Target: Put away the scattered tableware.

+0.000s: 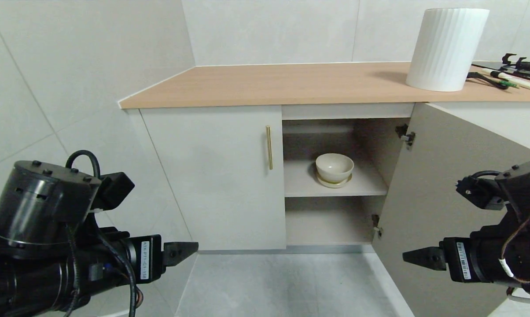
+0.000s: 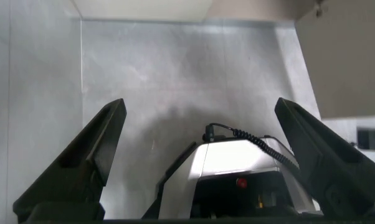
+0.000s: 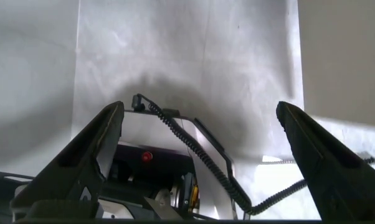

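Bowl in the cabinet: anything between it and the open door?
Nothing: the head view shows bare shelf from the bowl to the open door on its hinged side.

cream bowl (image 1: 334,167); white ribbed canister (image 1: 447,49)

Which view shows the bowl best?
The head view: the bowl sits on a plate on a shelf of the open cupboard. Both wrist views face the floor, away from it.

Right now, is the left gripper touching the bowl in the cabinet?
Apart. The head view shows the left gripper low outside the cabinet, well short of the bowl on its shelf.
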Controlling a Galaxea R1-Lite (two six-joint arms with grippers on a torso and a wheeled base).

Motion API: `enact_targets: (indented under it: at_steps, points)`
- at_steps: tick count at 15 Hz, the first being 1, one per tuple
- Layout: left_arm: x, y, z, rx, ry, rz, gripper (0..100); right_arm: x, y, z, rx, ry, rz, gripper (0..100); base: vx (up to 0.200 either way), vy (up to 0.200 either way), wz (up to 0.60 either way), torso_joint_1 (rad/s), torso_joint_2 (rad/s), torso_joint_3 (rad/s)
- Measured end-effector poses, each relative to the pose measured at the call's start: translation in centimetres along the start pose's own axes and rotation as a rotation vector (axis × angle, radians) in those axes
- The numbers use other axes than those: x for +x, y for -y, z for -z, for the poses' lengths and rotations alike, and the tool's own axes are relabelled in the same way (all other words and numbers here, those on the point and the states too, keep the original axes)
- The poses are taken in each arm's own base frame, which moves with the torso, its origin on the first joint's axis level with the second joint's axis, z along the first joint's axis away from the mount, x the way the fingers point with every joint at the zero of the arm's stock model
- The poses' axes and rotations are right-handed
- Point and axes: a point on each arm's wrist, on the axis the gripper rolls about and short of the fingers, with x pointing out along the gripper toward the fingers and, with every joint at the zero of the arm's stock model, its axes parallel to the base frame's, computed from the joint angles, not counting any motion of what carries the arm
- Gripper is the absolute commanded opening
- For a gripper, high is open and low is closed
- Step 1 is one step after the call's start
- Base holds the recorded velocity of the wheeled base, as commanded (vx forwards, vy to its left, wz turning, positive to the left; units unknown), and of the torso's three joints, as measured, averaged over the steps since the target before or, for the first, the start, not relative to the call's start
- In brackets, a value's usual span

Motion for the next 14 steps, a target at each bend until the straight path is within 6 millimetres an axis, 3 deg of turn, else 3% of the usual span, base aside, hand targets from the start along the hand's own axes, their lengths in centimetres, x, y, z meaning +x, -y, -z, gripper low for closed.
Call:
enact_targets:
  at_steps: [12,14]
  points:
    - [0.1,0.0,0.1,0.002,-0.003,-0.003,100,-0.5,0.3,0.3,-0.026,-0.006,0.046,100,0.000,0.000,0.00,0.000,0.00,0.000]
    - [0.1,0.0,0.1,0.003,0.000,-0.008,100,-1.4,0.7,0.8,-0.066,-0.049,0.072,100,0.000,-0.200,0.00,0.000,0.00,0.002]
